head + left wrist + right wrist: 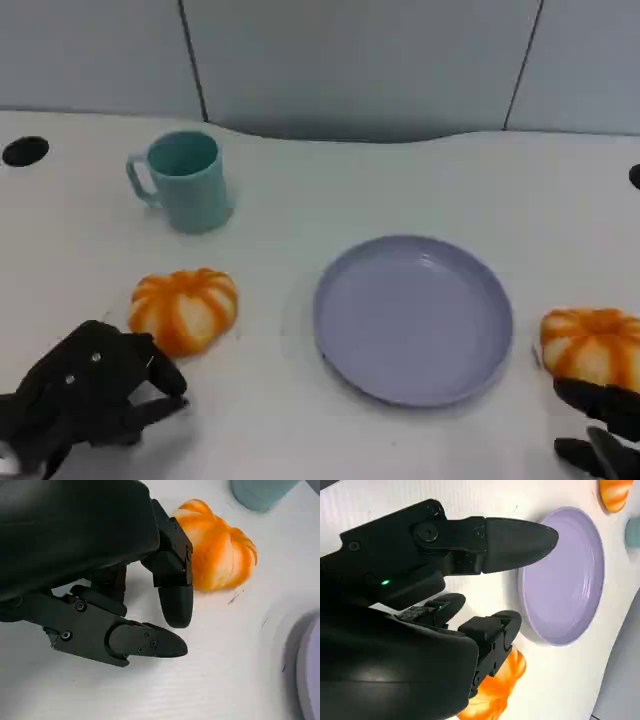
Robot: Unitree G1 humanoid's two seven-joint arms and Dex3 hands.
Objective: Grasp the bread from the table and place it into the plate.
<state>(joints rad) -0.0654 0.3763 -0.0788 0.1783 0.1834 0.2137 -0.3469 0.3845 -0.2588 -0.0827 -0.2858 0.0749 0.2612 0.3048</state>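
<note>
Two orange pumpkin-shaped breads lie on the white table. One bread (185, 308) (220, 555) sits left of the empty lilac plate (413, 318) (309, 670) (565, 580). The other bread (592, 345) (496, 690) lies just right of the plate. My left hand (90, 395) (125, 595) hovers just short of the left bread, fingers apart and holding nothing. My right hand (605, 428) (455, 580) sits at the near side of the right bread, fingers spread over it, nothing gripped. The left bread (615, 492) also appears far off in the right wrist view.
A teal mug (185, 180) (260, 492) (634, 530) stands behind the left bread. A black hole (25, 150) marks the table's far left. A grey wall runs behind the table edge.
</note>
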